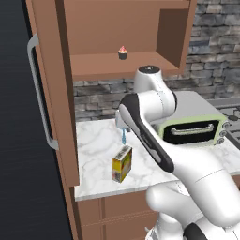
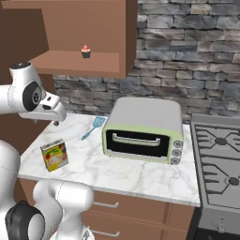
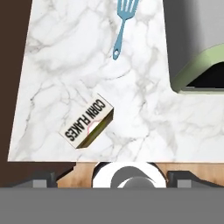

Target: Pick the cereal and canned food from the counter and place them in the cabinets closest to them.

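In the right base view the arm hides none of the spatula [image 1: 123, 136]; the toaster oven [image 3: 199, 72] is wholly in frame.

The cereal box [image 2: 54, 155] stands upright on the worktop [image 2: 122, 174] near its front left corner. Behind it, toward the back edge, lies the spatula [image 2: 94, 126], just left of the toaster oven [image 2: 143, 131]. The stovetop [image 2: 218, 161] adjoins the worktop's right edge. Above, a cupcake [image 2: 85, 51] sits on the open cabinet's shelf [image 2: 70, 61].
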Tool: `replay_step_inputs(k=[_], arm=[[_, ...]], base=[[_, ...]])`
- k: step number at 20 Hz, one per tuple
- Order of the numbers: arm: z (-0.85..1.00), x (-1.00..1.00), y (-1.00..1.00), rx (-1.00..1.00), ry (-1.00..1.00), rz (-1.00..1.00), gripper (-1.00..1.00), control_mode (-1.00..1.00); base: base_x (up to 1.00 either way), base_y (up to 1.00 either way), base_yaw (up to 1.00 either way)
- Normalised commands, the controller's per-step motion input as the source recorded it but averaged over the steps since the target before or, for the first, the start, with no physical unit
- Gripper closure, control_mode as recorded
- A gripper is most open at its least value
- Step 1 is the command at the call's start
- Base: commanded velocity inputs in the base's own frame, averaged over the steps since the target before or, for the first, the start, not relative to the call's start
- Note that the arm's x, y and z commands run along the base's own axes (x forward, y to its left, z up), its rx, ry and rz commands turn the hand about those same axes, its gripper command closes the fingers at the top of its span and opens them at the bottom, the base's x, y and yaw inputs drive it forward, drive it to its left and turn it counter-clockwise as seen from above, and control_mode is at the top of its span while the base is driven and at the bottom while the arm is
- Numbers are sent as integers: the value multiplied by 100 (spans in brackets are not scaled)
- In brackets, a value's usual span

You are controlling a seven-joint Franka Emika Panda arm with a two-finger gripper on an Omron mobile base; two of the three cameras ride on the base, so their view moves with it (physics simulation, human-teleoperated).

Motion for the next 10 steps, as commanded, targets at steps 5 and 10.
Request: replay_step_inputs(k=[5,10], arm=[[-31,-4,11,0,-4,-1,-100,-100],[-24,-2,18,-1,-7,-3,-100,-100]], base=[[0,0,0],[0,0,0]])
